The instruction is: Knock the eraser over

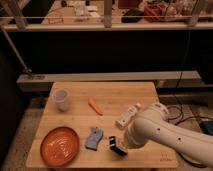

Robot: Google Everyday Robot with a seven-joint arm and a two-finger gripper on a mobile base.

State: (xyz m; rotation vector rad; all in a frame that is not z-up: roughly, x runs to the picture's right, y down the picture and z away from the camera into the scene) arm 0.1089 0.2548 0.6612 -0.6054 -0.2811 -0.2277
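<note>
Gripper [121,145] raised above the table near the front edge, right of centre, at or against the eraser [116,145]; mostly hidden behind the white arm [165,132]. Cannot tell how the hand is set, nor whether it truly touches the eraser or only sits just beside it. Arm reaching in from the right, cut off at the right border. Eraser a small black block with thin white stripes, close to the front edge, its right side lost against the arm; upright or tilted hard to judge. Just left of it, a flat blue-grey object [93,138]. Orange plate [60,145] at the front-left corner, clear cup [61,99] near the left edge, carrot [95,106] around the middle, white bottle [128,115] lying right of centre, its lower end near the arm.
</note>
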